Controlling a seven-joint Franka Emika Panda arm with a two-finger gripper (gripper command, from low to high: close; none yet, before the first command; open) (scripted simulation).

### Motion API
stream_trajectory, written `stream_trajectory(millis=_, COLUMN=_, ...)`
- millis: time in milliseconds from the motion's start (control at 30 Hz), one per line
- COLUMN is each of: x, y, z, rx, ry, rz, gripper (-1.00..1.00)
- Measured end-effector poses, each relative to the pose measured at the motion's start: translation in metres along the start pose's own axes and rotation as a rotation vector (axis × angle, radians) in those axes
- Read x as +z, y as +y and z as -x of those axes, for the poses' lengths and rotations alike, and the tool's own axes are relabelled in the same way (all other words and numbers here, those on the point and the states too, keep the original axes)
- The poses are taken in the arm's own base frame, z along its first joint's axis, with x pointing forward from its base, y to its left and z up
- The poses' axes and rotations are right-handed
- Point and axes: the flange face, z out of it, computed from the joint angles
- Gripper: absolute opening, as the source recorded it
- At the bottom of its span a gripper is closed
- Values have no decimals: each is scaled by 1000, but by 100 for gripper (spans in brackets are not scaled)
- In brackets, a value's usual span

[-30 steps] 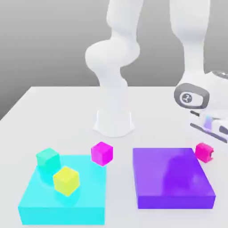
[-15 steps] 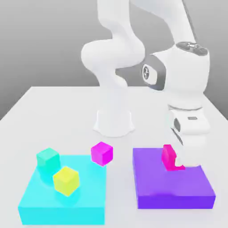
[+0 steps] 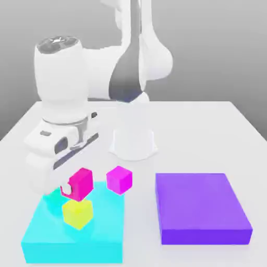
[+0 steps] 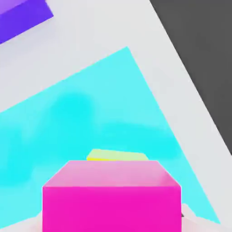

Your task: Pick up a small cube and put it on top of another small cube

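While my arm (image 3: 128,57) leans toward the exterior view's left, the purple block (image 3: 201,208) lies well apart at its right. Below me sits the cyan block (image 3: 73,249), bearing the yellow cube (image 3: 77,213). My jaws are closed on the hot-pink cube (image 3: 79,183), just above the yellow one. Near it is the magenta cube (image 3: 119,180).

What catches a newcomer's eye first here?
Probably the hot-pink cube, held in the gripper just above the yellow cube in the exterior view. Next, the two bright slabs: cyan under the yellow cube at the exterior view's left, purple at its right.
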Motion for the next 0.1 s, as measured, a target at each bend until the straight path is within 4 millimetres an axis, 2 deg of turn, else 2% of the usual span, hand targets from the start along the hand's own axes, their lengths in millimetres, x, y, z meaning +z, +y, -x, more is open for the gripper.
stream_trajectory(millis=100, x=0, y=-1, z=0, rx=-2, ry=0, rz=0, gripper=100)
